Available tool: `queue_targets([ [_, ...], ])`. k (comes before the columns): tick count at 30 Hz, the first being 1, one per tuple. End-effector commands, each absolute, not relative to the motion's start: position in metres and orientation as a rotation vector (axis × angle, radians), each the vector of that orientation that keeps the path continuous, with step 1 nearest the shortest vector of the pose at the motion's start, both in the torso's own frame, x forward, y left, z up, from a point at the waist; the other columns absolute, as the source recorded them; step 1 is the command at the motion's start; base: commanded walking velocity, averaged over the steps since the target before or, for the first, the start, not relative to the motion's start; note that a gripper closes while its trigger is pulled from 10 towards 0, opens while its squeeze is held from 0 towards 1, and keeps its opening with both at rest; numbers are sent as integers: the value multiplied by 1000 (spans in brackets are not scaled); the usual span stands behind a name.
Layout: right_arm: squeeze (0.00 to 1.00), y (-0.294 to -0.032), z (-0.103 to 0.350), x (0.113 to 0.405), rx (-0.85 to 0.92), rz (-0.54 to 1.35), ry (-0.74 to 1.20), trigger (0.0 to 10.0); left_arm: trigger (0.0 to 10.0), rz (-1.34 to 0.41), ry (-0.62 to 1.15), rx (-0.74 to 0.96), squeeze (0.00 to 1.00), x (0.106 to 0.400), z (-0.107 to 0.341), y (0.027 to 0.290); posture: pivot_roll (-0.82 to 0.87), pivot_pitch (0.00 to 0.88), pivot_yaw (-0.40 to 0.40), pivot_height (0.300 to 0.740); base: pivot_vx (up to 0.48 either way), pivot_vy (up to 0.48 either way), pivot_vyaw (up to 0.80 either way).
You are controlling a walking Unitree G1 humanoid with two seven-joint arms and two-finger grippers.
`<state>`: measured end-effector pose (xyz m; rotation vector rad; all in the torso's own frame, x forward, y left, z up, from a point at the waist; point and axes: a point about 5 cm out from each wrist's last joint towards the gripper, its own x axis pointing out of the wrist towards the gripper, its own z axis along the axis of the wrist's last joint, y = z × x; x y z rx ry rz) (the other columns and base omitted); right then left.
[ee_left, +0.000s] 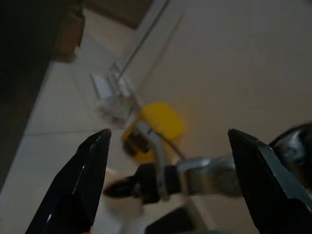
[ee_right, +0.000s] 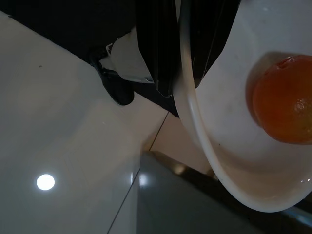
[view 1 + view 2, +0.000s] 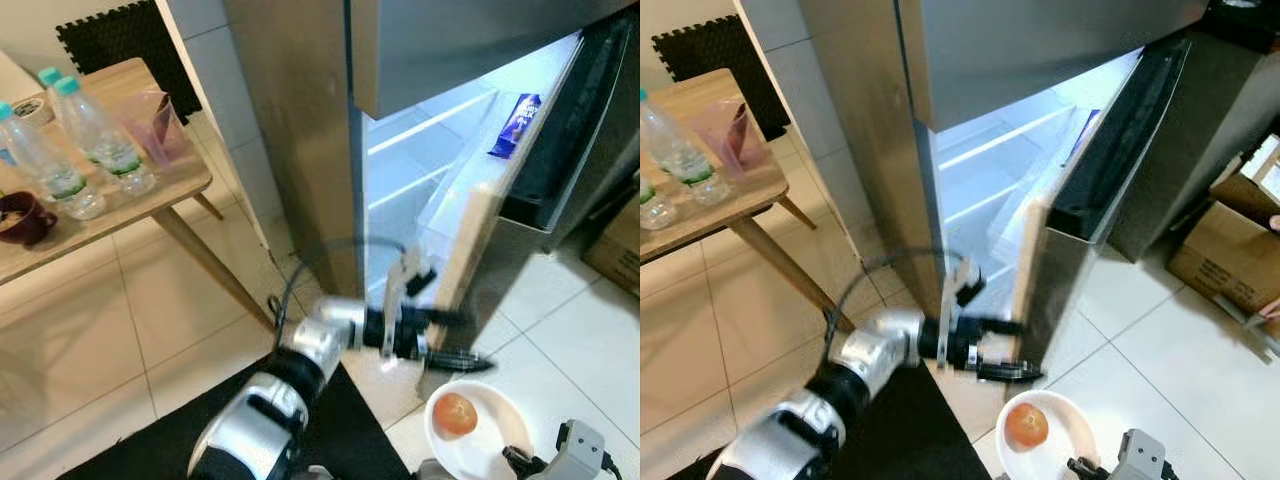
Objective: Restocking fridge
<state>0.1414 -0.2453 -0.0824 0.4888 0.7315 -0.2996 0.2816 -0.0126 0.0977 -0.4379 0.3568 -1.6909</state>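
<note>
A: Left gripper point(image 3: 452, 338)?
B: Fingers spread apart, at the open fridge door's point(image 3: 470, 250) lower edge.
A: Right gripper point(image 2: 187, 53)?
B: Clamped on the white bowl's point(image 3: 500, 440) rim; orange point(image 3: 455, 413) sits inside.

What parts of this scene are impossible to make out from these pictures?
- White bowl holding the orange fruit: cut off by the left eye view's bottom edge.
- Fridge's lower shelves: hidden behind the half-open grey door.
- Yellow object: blurred in the left wrist view.
</note>
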Motion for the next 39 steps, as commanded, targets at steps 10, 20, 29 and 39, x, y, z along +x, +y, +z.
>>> queue_targets([
  [10,0,-231,-94,122,514,-278,833,10000,10000,-1589,377,-645,0,266,79,-14,-142,132,67,740,0,0,0],
  [20,0,-227,-95,123,449,-209,867,10000,10000,-699,663,-504,0,265,-15,93,-135,128,64,740,0,0,0],
  [29,0,-208,-91,139,366,15,860,10000,10000,-254,832,-391,0,226,-56,167,-139,126,63,740,0,0,0],
  [39,0,-189,-79,169,413,171,773,10000,10000,-53,894,-376,0,196,-72,201,-121,122,63,740,0,0,0],
])
